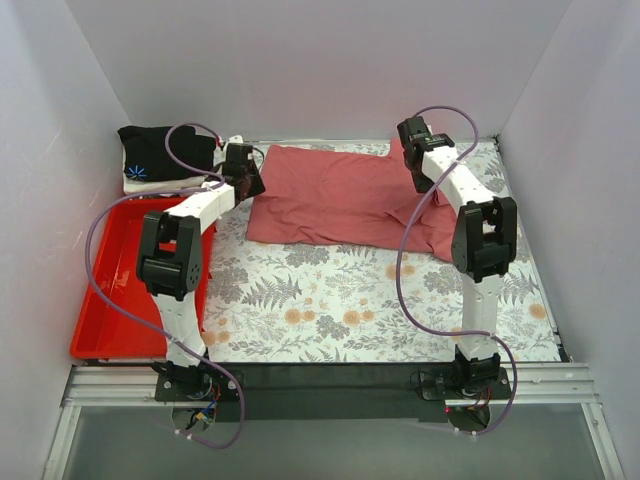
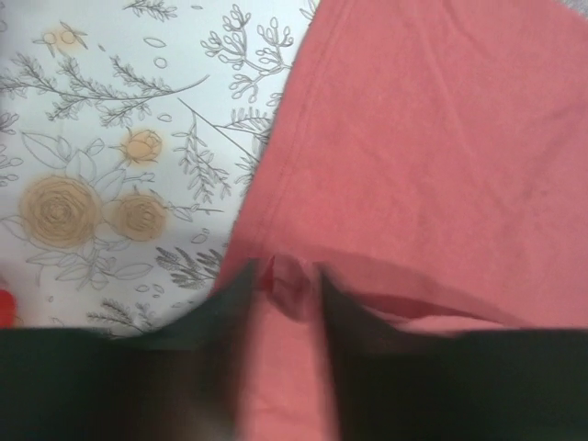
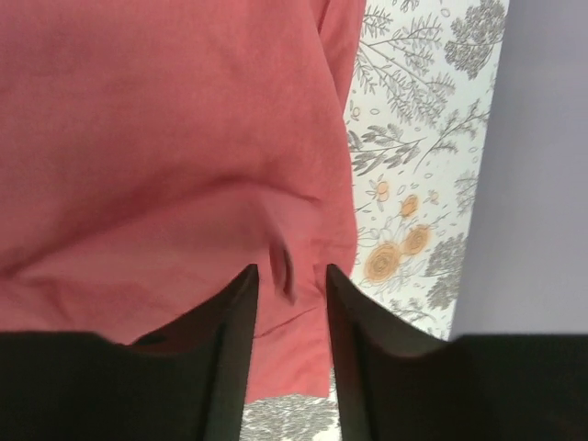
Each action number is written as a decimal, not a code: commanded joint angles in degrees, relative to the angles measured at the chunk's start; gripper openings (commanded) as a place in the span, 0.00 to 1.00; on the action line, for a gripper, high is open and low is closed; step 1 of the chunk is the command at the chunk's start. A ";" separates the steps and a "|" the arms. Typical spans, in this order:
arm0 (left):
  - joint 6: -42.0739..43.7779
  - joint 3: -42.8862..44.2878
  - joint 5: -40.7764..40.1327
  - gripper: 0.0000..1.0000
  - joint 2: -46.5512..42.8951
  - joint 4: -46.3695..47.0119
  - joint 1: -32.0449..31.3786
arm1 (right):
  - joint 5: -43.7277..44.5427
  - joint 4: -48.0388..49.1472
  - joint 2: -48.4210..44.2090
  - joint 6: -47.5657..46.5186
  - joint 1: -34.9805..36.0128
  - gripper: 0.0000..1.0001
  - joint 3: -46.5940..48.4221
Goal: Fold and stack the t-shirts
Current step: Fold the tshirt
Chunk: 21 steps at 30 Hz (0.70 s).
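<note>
Overhead: the salmon-red t-shirt (image 1: 340,195) lies spread along the table's (image 1: 330,300) far edge, left jaws at its left end, right jaws at its far right corner. A black t-shirt (image 1: 160,150) sits on a white one (image 1: 160,183) in the far left corner.

Left wrist: jaws narrowly parted around a pinch of red cloth; gripped or loose, I cannot tell.

Right wrist: jaws parted, released, a slack crease between.

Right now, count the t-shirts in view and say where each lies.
3. The salmon-red t-shirt lies spread across the far middle of the table. The black t-shirt sits folded in the far-left corner, on the white t-shirt. Others may hide under that stack.
</note>
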 commanded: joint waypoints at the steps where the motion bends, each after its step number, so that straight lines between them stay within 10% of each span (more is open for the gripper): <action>1: 0.66 3.28 -4.15 0.50 -0.60 -2.58 0.58 | 2.41 0.87 -0.26 -0.01 -0.32 0.35 2.68; 5: -0.13 0.83 -6.70 0.77 -4.46 -2.50 0.14 | 1.28 1.92 -4.82 2.10 -0.50 0.59 -2.73; 21: -6.37 -33.90 2.87 0.78 -28.72 11.30 -1.88 | -24.30 23.71 -30.67 5.80 -14.47 0.64 -46.70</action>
